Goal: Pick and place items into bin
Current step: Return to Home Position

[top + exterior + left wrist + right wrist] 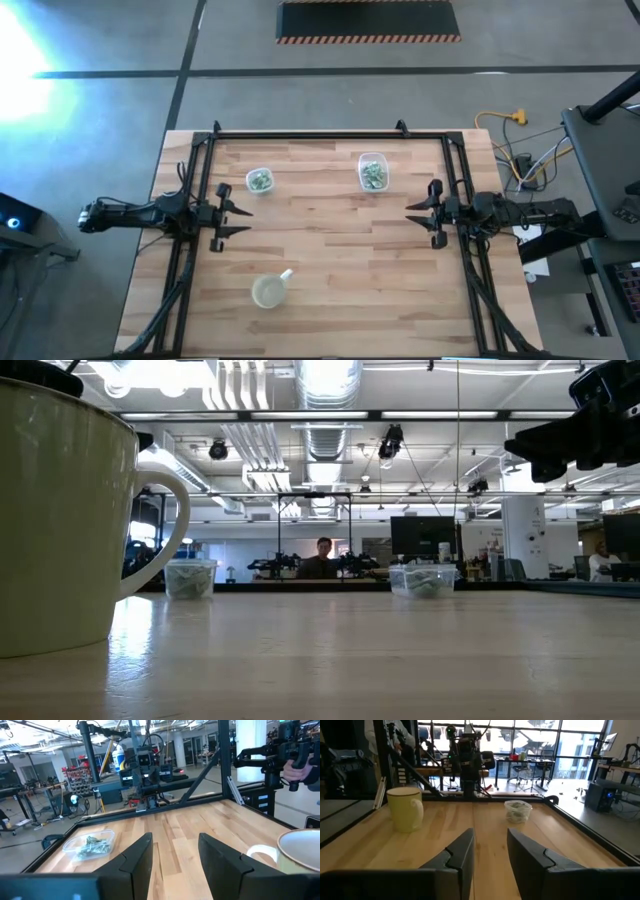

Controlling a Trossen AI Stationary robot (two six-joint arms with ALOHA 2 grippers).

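Note:
Two clear containers stand on the far half of the wooden table, a small one [260, 181] and a larger one [373, 172]. Each holds tiny pale green and silvery items [92, 846] [518, 810]. Which container is the bin, I cannot tell. My left gripper [243, 221] hovers level at the table's left side, open and with nothing in it [175, 847]. My right gripper [411, 216] hovers level at the right side, open with a narrower gap and nothing in it [490, 845]. Both point toward the table's middle, just to the near side of the containers.
A yellowish cup with a handle [268, 291] stands near the table's near edge and fills the low view's left side [60, 510]. A black frame [330, 134] runs along the table's far edge and sides. Bare wood lies between the two grippers. A person sits in the room beyond [322, 560].

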